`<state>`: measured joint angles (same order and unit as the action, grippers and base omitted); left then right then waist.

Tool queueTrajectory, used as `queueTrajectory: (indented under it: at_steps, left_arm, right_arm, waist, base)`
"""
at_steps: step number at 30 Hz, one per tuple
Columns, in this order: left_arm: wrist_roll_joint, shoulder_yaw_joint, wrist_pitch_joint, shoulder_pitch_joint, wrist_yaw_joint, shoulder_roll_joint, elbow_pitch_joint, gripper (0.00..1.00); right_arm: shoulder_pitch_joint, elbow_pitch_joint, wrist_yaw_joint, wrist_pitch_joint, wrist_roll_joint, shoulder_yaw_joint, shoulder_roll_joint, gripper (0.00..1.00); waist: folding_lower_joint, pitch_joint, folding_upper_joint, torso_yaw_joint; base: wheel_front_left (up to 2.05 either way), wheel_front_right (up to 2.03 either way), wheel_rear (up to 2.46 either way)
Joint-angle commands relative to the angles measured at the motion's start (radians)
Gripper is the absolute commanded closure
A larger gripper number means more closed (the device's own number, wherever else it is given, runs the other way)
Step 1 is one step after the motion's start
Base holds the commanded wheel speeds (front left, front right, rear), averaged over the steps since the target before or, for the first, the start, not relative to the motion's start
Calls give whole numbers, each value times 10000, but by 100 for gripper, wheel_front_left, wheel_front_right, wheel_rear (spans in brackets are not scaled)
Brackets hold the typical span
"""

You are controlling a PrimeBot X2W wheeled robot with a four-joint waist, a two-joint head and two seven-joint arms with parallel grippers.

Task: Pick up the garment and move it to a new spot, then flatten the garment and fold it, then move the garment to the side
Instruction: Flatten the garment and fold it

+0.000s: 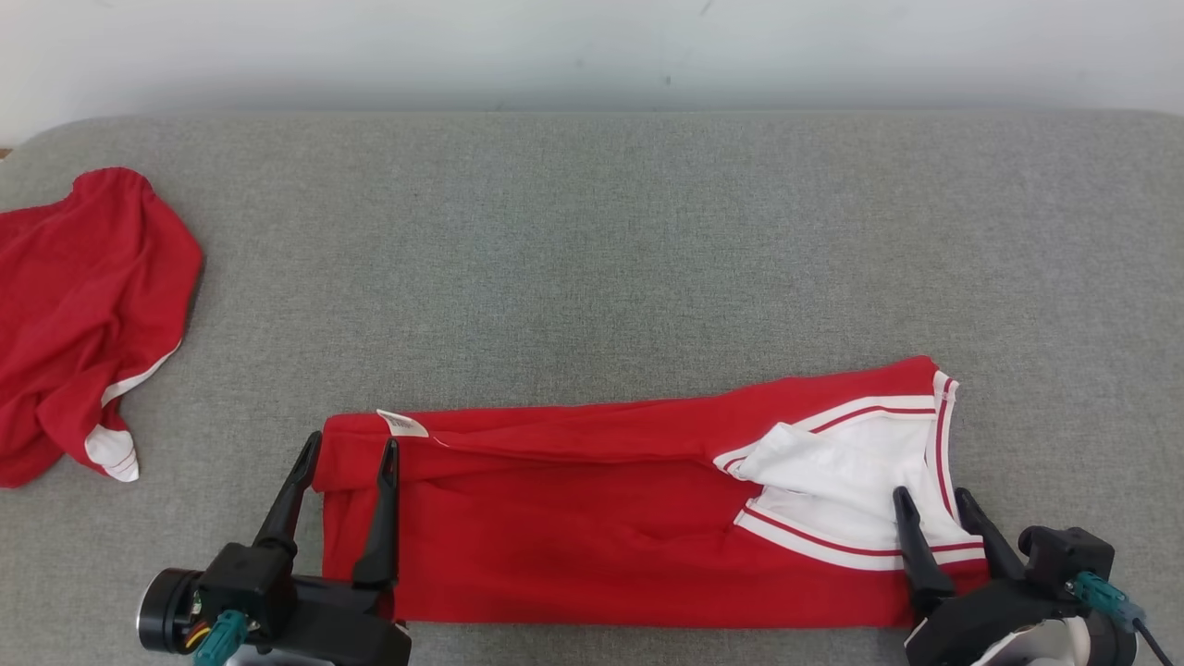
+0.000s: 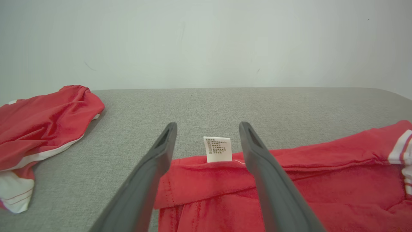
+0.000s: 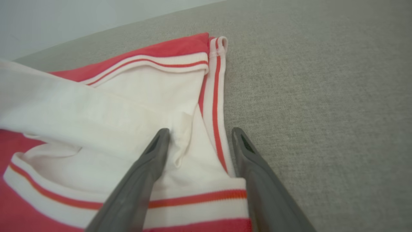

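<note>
The red garment (image 1: 592,518) lies folded into a long band on the near part of the grey padded surface (image 1: 592,231), with its care label (image 1: 402,423) at the left end and its white, striped part at the right.

The risk from here is a shallow pinch. If either tool takes only the top layer, the fold would probably open on lifting, and the loose white flap could spill out.

The left tool (image 1: 351,449) stands with its jaws apart over the left end — one finger at the cloth's edge, the other over the fabric. The right tool (image 1: 932,498), also spread and holding nothing, sits over the striped end. I cannot tell whether either touches the cloth.

A second red garment (image 1: 83,314) lies crumpled well apart at the far left.
</note>
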<state>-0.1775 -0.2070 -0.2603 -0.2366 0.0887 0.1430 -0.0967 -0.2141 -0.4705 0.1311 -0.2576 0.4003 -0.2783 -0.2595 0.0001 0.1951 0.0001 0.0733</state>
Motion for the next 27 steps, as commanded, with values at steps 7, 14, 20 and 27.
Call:
queueTrajectory:
  at_steps: [7, 14, 20, 27]
  left_arm:
    - [146, 168, -28, -115, -45, -78, 11, 0]
    - [184, 416, -28, -79, 5, -142, 188, 0]
    - [222, 503, -28, -51, 7, -227, 259, 0]
    - [238, 612, -28, -96, -50, -251, 270, 0]
  right_arm:
    - [-246, -1114, 0, 20, 685, -985, 50, 100]
    - [-275, -694, -45, -64, 1233, 260, -664, 100]
    - [283, -92, -11, -90, 903, 2045, -1073, 100]
    - [350, 1024, -10, -91, 461, 2313, -957, 100]
  waist:
    - [-1, 120, -1, 5]
    - [-1, 315, -1, -179]
    - [-1, 421, -1, -363]
    - [-1, 474, -1, -676]
  base:
    - [0, 0, 0]
    - [0, 0, 0]
    - [0, 0, 0]
    - [0, 0, 0]
